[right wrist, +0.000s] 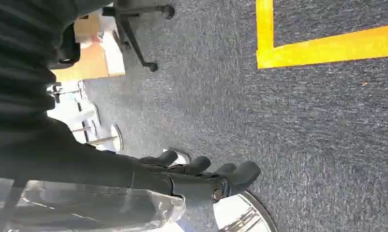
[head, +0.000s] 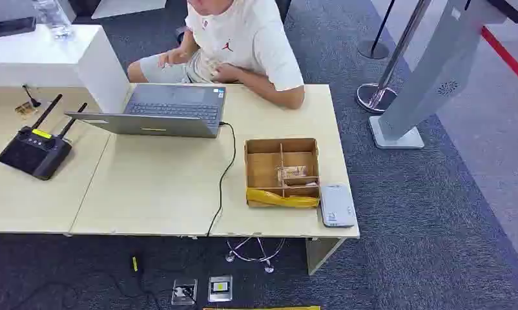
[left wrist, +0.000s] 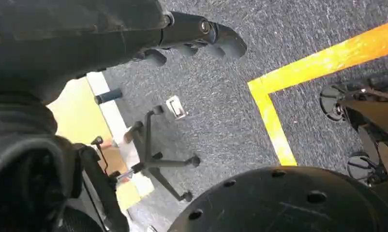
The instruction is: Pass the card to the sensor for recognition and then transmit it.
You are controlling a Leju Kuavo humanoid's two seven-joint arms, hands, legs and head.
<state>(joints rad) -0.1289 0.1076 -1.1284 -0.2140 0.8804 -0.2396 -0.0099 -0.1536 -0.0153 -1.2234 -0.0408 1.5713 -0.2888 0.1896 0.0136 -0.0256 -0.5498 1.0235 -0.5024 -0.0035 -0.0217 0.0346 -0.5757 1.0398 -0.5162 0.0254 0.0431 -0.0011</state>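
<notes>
A brown cardboard box (head: 250, 169) with several compartments stands on the right part of the light wooden table (head: 159, 194). In its middle compartment lies a small card (head: 291, 173), and a yellow strip (head: 282, 197) fills the front compartment. A flat grey-white sensor device (head: 337, 205) lies just right of the box, near the table's front corner. My left hand (left wrist: 192, 34) hangs over the grey carpet with its fingers stretched out and nothing in them. My right hand (right wrist: 201, 175) hangs over the carpet too, fingers extended and empty.
A person in a white shirt (head: 243, 39) sits behind the table at an open laptop (head: 159, 113), whose black cable (head: 225, 174) runs off the front edge. A black device with antennas (head: 33, 148) sits at the left. A grey kiosk (head: 431, 84) and a stanchion (head: 376, 93) stand at the right.
</notes>
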